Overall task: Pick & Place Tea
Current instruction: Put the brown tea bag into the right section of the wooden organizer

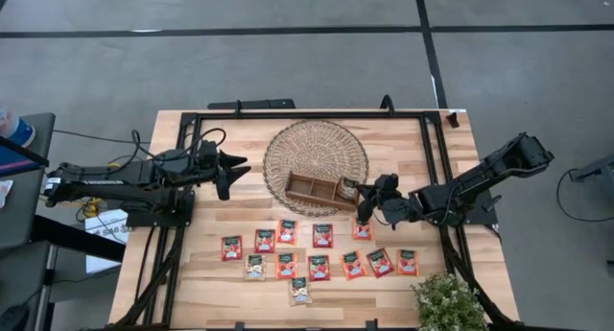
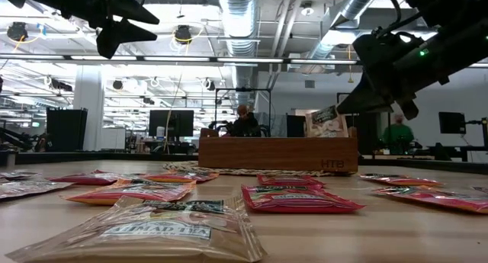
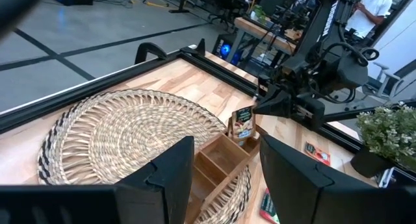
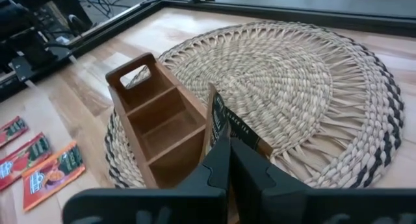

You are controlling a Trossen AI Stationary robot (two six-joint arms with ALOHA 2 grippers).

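The right end effector [image 1: 362, 199] was clenched on one tea sachet [image 4: 224, 128], a whitish one with a dark top band, pinched on edge between its fingers and held upright just above the end compartment of the wooden divided tray [image 1: 320, 189] nearest that arm. The print on the held sachet was too small to read. In the low view the tray's front wall showed a small burnt-in mark that seemed to read "HTE", though that reading was uncertain. The tray lay across the near rim of a round woven placemat [image 1: 316, 153], which sat at the middle of the table's [image 1: 221, 278] far half.

The left end effector [image 1: 230, 171] hung above the table toward its left edge, just beside the placemat, its fingers parted and grasping nothing.

The remaining tea sachets [image 1: 318, 267] lay flat in loose rows along the table's near half, mostly red-orange with green top bands, with a few beige ones among them. The beige sachet nearest the table's near edge [image 2: 169, 229] carried a label reading "AHMAD TEA". The writing on the red ones could not be made out.

A potted plant [image 1: 448, 301] stood at the table's near right corner. Beyond the table, a person [image 2: 244, 123] sat among monitors in the room.
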